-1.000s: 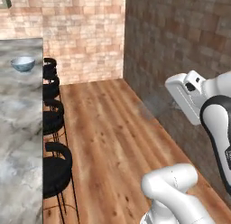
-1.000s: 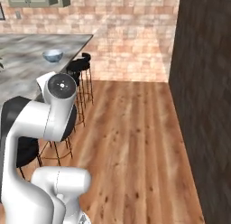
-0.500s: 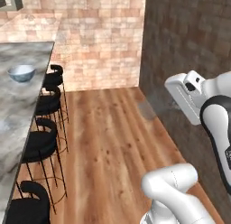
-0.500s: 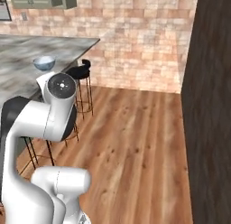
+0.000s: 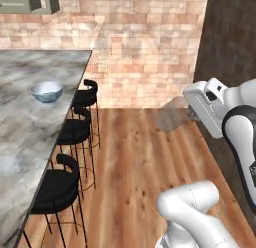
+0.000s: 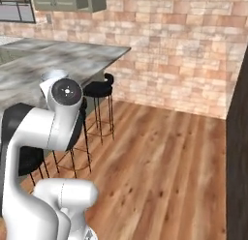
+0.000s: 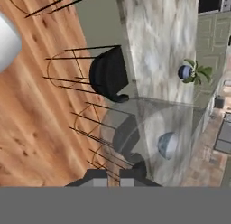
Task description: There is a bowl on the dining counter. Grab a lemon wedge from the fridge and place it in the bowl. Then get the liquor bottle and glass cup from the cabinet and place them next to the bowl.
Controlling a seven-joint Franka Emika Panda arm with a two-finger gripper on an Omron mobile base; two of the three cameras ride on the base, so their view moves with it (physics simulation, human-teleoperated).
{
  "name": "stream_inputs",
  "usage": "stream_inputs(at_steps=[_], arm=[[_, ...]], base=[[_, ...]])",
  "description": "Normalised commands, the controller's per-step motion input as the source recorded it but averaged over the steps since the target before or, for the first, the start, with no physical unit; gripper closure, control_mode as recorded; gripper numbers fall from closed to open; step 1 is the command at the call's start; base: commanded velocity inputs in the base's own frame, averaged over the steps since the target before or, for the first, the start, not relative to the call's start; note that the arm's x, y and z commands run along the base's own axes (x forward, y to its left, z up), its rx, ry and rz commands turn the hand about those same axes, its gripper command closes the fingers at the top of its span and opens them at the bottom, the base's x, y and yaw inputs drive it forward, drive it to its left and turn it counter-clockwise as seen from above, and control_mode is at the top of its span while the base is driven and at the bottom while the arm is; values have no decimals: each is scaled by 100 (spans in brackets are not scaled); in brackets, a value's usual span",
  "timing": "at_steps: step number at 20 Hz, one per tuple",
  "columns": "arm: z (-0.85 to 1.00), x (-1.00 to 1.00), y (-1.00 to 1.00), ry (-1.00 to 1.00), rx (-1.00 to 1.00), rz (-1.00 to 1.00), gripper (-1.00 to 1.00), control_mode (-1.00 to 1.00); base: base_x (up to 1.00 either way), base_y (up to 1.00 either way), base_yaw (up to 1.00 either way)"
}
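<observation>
A pale blue bowl [image 5: 46,91] stands on the grey marble dining counter [image 5: 30,137], far left of my hand. In the right base view the bowl [image 6: 54,74] peeks out behind my arm's wrist. My gripper [image 5: 192,113] hangs over the wood floor, shut on a clear glass cup [image 5: 171,118] that juts out to its left. In the hand view the glass cup [image 7: 149,128] spreads see-through above the fingertips of the gripper [image 7: 108,177], and the bowl [image 7: 168,145] shows through it. The lemon wedge and liquor bottle are out of view.
Black bar stools [image 5: 75,130] line the counter's edge, some of them [image 7: 108,74] in the hand view. A potted plant [image 7: 191,72] sits further along the counter. A brick wall [image 5: 150,47] closes the back; a dark wall [image 5: 230,37] runs on the right.
The base has driven and turned, so counter and stools slid right and grew larger in both base views, and the bowl did so in the left one. The arm holds the same pose with the glass cup.
</observation>
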Motion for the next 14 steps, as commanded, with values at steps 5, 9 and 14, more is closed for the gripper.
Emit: stream_inputs(at_steps=[5, 9, 14], arm=[[0, 0, 0, 0, 0, 0, 100, 100], [0, 0, 0, 0, 0, 0, 100, 100], [0, 0, 0, 0, 0, 0, 100, 100]], base=[[95, -35, 43], [77, -54, 45], [56, -60, 50]])
